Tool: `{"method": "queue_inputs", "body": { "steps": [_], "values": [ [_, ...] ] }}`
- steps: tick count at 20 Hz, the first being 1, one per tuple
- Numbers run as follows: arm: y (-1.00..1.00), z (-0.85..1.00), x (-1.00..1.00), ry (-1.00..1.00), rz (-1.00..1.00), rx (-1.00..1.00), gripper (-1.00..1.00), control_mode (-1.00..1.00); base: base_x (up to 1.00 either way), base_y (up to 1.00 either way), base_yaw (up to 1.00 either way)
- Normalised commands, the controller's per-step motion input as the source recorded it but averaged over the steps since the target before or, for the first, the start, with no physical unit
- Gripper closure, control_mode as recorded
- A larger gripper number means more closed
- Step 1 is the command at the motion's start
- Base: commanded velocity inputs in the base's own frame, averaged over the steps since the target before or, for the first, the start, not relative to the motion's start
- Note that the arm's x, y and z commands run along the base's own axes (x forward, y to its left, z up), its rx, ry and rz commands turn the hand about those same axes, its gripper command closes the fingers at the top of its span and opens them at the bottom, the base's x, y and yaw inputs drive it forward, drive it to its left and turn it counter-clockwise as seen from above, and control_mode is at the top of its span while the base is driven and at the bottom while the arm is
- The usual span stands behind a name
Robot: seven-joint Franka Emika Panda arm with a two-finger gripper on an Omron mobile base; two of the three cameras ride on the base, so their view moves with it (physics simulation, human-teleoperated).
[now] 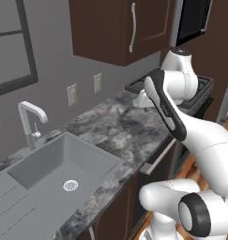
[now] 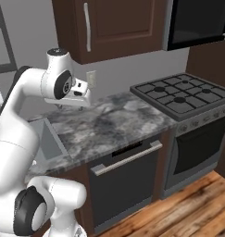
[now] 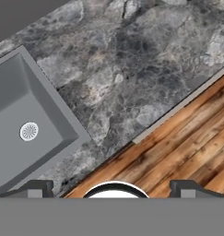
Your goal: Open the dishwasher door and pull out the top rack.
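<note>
The dishwasher door (image 2: 125, 187) is a dark panel under the counter, standing shut, with its silver bar handle (image 2: 128, 158) along the top edge. From the left base view the handle (image 1: 158, 158) shows beside my arm. The hand view looks straight down on the counter edge, where the handle (image 3: 179, 108) is a thin grey strip. My gripper (image 2: 80, 102) hangs over the marble counter (image 2: 118, 120), above and behind the door. Its fingertips (image 3: 38, 189) stand wide apart, so the gripper (image 3: 113, 190) is open and holds nothing. The top rack is hidden behind the shut door.
A grey sink (image 1: 64, 164) with a faucet (image 1: 30, 117) lies left of the dishwasher. A gas stove (image 2: 185, 95) over a black oven door (image 2: 199, 150) stands to the right. Brown wall cabinets (image 2: 114, 28) hang above. Wooden floor (image 2: 188, 213) lies in front.
</note>
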Motion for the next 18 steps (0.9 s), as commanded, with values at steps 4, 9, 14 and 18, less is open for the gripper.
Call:
{"method": "queue_inputs", "body": {
  "steps": [4,9,14,18],
  "values": [
    [0.00,0.00,0.00,0.00,0.00,0.00,-1.00,1.00,0.22,-0.04,-0.03],
    [0.00,0.00,0.00,0.00,0.00,0.00,-1.00,1.00,0.22,-0.05,-0.02],
    [0.00,-0.23,0.00,0.01,0.00,0.04,-1.00,-1.00,0.07,0.00,-0.01],
    [-0.37,-0.52,-0.34,0.00,-0.06,0.24,-1.00,-1.00,0.00,0.00,0.00]
  ]
}}
